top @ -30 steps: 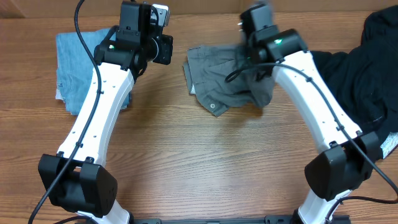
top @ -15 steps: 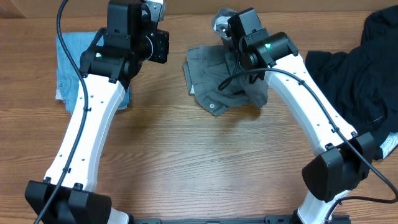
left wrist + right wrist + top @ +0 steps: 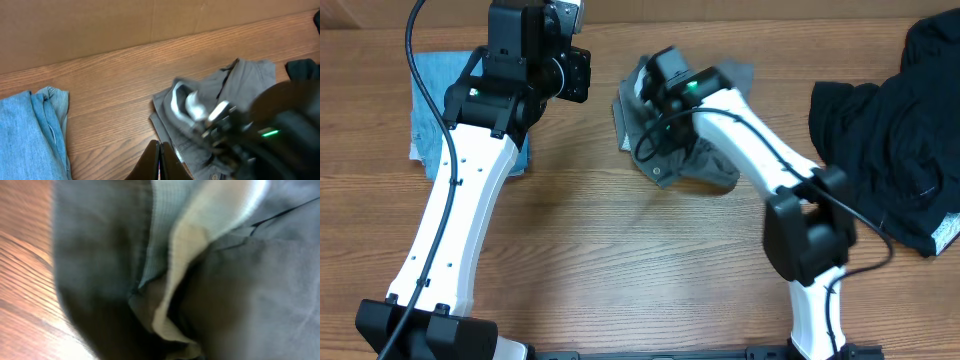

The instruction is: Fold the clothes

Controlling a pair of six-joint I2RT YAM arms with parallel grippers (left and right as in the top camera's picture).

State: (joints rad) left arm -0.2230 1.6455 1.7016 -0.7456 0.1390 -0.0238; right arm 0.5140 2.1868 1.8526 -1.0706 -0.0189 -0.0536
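Note:
A crumpled grey garment lies at the back middle of the table. It also shows in the left wrist view. My right gripper is low over its left part. In the right wrist view the grey cloth with a pale lining fills the frame and bunches into the jaws, hiding the fingers. My left gripper is shut and empty, raised above the table left of the garment. It also shows in the overhead view.
A folded blue denim piece lies at the back left and shows in the left wrist view. A heap of black clothes lies at the right edge. A cardboard wall runs behind the table.
My right gripper has swung left and down from the garment's far right edge onto its left part, and the cloth has shifted with it. The left arm has barely moved.

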